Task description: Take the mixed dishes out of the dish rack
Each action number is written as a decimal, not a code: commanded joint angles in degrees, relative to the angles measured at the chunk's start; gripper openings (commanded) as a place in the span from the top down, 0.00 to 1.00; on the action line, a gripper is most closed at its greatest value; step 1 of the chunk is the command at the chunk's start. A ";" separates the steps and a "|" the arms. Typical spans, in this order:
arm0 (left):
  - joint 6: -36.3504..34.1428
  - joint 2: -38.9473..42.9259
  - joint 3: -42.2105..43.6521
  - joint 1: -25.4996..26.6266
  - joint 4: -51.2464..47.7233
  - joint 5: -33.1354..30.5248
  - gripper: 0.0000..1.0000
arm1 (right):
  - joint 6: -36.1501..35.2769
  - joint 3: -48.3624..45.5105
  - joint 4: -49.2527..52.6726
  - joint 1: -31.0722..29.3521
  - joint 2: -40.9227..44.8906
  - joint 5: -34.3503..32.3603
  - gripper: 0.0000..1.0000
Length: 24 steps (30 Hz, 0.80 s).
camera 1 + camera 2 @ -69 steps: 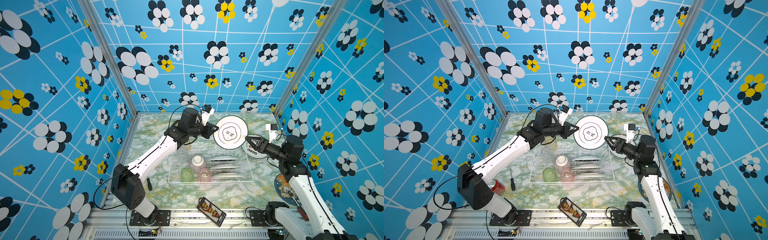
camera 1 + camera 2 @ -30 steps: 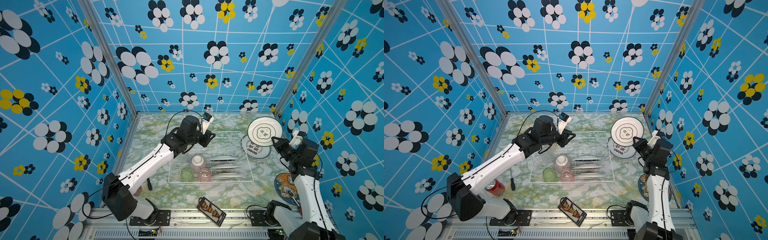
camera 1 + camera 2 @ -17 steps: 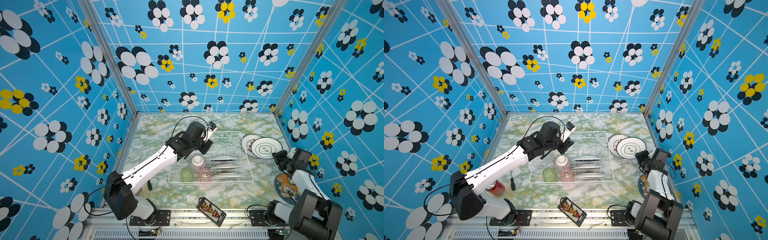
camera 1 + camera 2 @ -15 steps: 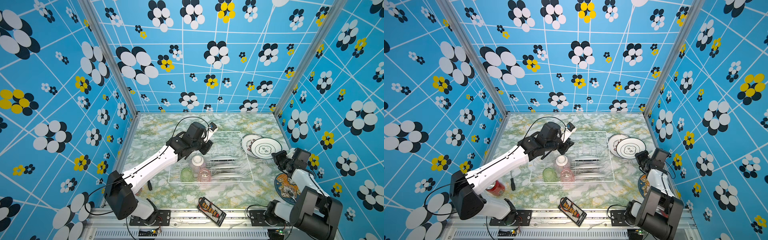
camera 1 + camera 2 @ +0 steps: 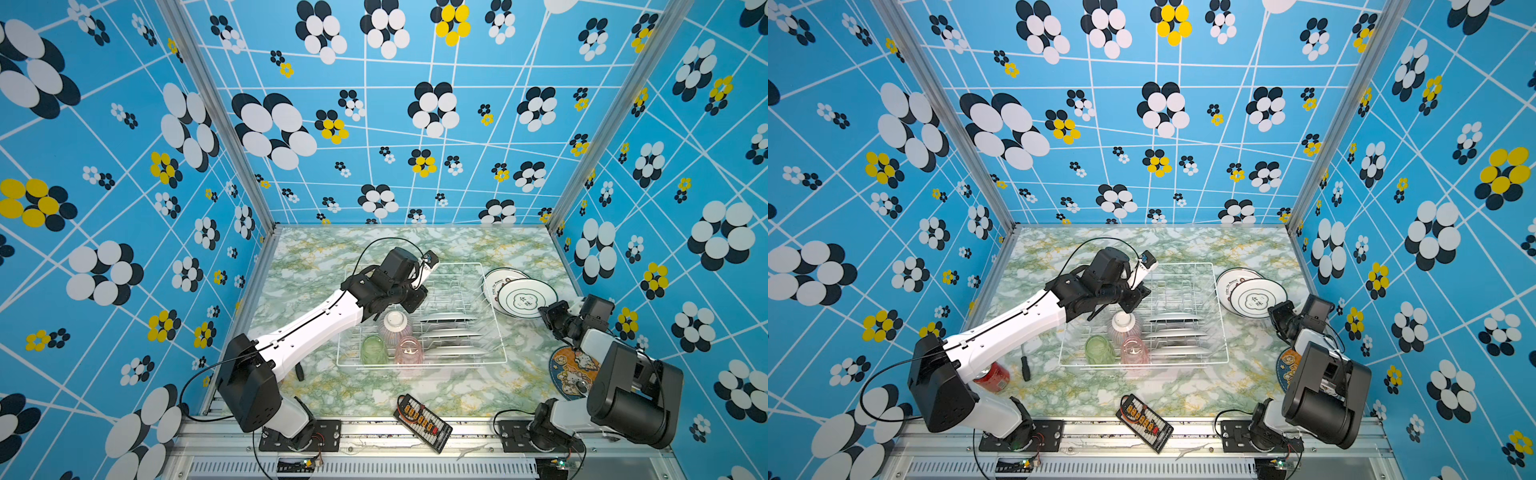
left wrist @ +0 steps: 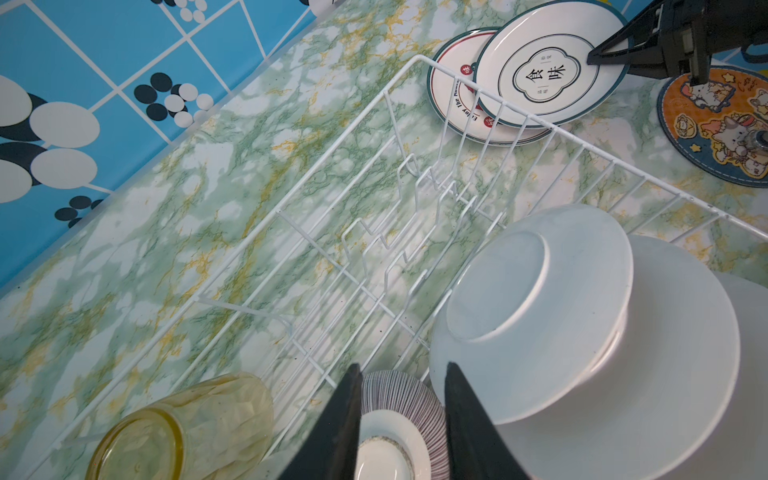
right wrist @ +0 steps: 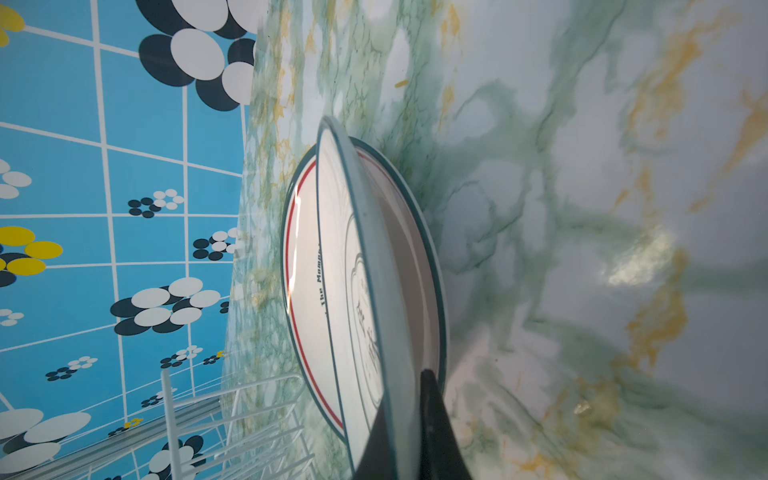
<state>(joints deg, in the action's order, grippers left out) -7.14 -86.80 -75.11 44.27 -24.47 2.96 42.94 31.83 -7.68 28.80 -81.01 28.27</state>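
Right claw (image 7: 405,390) clenched on a plate's (image 6: 540,75) rim; left claw (image 6: 401,368) parted, striped bowl (image 6: 399,399) just below: probably slick, breakable, best pinched at its foot

No longer aloft above the rack (image 5: 457,364), the teal-rimmed plate (image 5: 527,298) leans on the red-rimmed plate (image 5: 496,276) beside it, pinched by your right gripper (image 5: 543,312) alone; your left gripper (image 6: 402,368) is open over the rack, above the striped bowl (image 6: 399,399).
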 commanded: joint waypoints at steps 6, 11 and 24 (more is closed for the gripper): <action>-0.86 -1.00 -2.31 0.29 -1.02 -0.65 0.64 | 0.57 2.26 -4.37 0.11 -2.38 3.19 1.00; -0.86 -1.30 -2.50 0.44 -1.04 -0.85 0.64 | -1.09 3.84 -2.95 -0.56 -4.10 3.20 0.84; -1.47 -1.96 -3.16 0.60 -1.72 -1.19 0.64 | -7.96 10.52 7.86 -5.54 -6.97 -2.28 0.65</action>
<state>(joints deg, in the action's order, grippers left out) -7.53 -88.07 -76.29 44.38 -25.10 2.92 37.80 40.27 -3.57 24.08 -87.61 28.10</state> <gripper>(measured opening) 0.364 0.343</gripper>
